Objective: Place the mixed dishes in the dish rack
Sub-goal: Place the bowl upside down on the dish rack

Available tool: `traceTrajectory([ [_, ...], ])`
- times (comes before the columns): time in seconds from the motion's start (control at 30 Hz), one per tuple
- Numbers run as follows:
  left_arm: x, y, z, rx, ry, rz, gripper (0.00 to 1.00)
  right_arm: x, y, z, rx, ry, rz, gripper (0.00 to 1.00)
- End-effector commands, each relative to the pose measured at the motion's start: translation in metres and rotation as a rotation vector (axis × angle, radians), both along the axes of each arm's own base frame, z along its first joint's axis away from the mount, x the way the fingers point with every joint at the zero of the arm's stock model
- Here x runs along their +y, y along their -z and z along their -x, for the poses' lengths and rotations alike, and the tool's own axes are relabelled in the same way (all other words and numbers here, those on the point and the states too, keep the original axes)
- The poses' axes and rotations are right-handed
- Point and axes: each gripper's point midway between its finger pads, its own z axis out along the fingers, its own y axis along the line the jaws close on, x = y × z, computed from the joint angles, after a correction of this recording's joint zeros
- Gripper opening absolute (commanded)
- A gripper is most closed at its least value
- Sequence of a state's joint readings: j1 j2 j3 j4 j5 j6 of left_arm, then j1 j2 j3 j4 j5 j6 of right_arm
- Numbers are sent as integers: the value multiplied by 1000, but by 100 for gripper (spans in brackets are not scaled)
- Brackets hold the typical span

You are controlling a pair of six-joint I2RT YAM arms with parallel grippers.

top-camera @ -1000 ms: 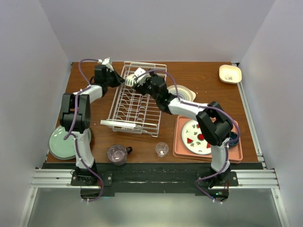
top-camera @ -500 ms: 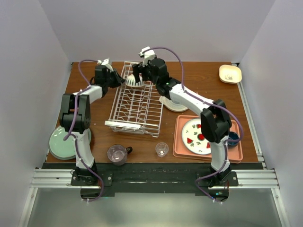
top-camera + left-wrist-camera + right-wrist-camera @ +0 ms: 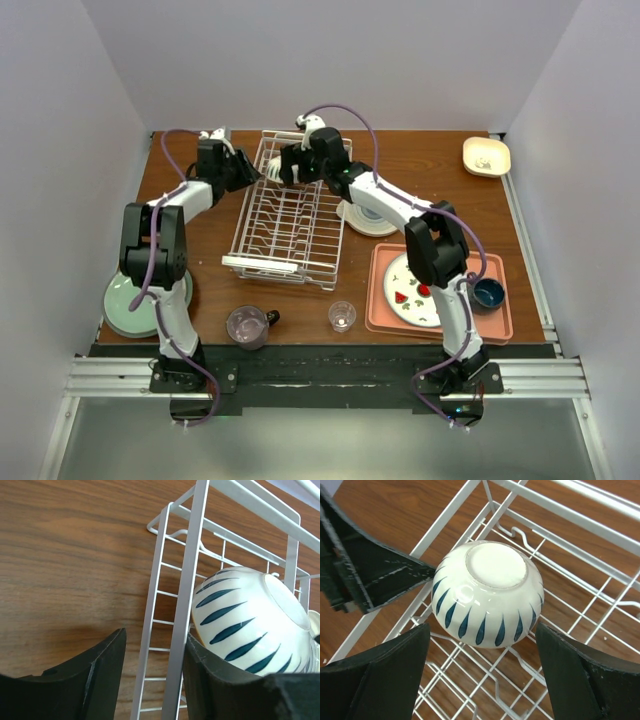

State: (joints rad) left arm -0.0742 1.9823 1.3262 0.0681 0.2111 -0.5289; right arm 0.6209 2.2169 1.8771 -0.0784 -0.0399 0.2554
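The white bowl [image 3: 487,592], blue-striped, sits upside down in the dish rack's [image 3: 290,215] far-left corner on the desk [image 3: 430,160]. The right gripper [image 3: 482,655] hangs over it, fingers spread wide on either side, touching nothing. The left gripper [image 3: 152,655] is half spread, straddling the rack's left side wire, with its inner finger [image 3: 210,675] right up against the bowl.

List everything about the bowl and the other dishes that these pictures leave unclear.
- Bowl inside and rim: upside down in the rack; both wrist views show only its outside.
- Bowl's lower side, left wrist view: hidden behind the left gripper's finger; contact unclear.
- Green plates, top view: left arm partly covers them; count unclear.
- Far-corner dish, top view: contents too small.
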Motion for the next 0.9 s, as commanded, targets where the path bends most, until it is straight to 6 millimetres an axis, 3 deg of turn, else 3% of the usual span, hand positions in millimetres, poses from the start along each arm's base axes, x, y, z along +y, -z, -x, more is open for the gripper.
traceTrajectory([
  [0.0,14,-37,2,-66,-32,-55,54,12,-25,-8,-3,-18,-70,91],
  [0.23,18,-38,11,-57,-34,-86,54,22,-17,-17,14,-59,-107,97],
  [0.57,15,-45,13,-72,-4,-90,54,11,-1,-29,1,-36,-58,97],
  [0.73,14,-31,15,-40,7,-88,51,3,1,-33,-27,-28,-25,93],
  [0.87,10,-38,18,-54,22,-78,51,3,-12,-29,-54,-39,-43,94],
])
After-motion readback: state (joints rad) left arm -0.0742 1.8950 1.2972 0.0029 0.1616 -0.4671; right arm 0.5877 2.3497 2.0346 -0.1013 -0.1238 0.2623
